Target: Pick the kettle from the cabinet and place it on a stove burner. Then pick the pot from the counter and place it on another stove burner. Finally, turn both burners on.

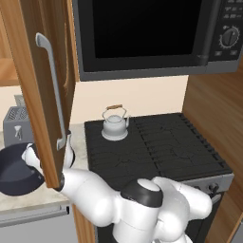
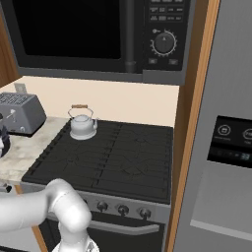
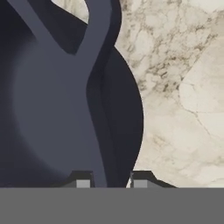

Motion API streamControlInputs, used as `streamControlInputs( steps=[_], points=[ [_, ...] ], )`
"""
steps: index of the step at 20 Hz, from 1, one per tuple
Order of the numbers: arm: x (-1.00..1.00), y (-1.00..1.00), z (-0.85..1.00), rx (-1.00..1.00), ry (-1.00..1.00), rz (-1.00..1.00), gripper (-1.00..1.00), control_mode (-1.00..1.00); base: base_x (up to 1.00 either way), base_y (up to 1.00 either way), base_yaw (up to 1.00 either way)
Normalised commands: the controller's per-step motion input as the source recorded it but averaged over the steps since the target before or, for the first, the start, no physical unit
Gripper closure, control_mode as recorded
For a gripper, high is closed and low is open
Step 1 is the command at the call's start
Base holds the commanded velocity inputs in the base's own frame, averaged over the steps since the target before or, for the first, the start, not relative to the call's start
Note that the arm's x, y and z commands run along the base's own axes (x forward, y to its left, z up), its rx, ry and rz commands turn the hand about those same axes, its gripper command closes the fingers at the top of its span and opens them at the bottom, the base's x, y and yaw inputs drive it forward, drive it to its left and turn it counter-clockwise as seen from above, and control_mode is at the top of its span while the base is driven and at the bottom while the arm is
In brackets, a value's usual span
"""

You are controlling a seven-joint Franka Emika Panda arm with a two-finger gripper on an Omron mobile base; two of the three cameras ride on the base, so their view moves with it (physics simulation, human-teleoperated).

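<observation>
Fingertips [image 3: 83,181] rise at the bottom edge of the hand view, one on each side of the pot [image 3: 57,113] wall, so you can read the gripper [image 3: 109,183] as narrowed onto the rim: one tip stands inside the dark bowl, the other outside, over the counter [image 3: 183,100]. That pinch on the thin wall is probably chosen because the pot is far wider than the jaws can span. Note the pot's place: lower left of the left base view, on the pale stone beside the range, partly hidden by the open cabinet door [image 1: 45,99], behind which the arm reaches. Farther off, at the centre of that view, you see the kettle [image 1: 115,124] upright on a rear-left burner of the stove [image 1: 156,144], so the first placement looks done and an adjacent burner is free for the pot. At the left edge stands the toaster [image 1: 16,124]; across the top hangs the microwave [image 1: 152,35].
</observation>
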Motion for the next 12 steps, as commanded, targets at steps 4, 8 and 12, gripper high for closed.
streamControlInputs(
  steps=[4,8,12],
  points=[
    [-0.13,-0.03,0.03,0.0,-0.01,-0.02,1.0,-1.0,0.0,0.0,0.0],
    [-0.22,-0.11,0.02,0.0,-0.02,-0.02,1.0,-1.0,0.0,0.0,0.0],
    [-0.26,-0.26,0.1,0.0,-0.04,-0.01,1.0,-1.0,0.0,0.0,0.0]
  ],
)
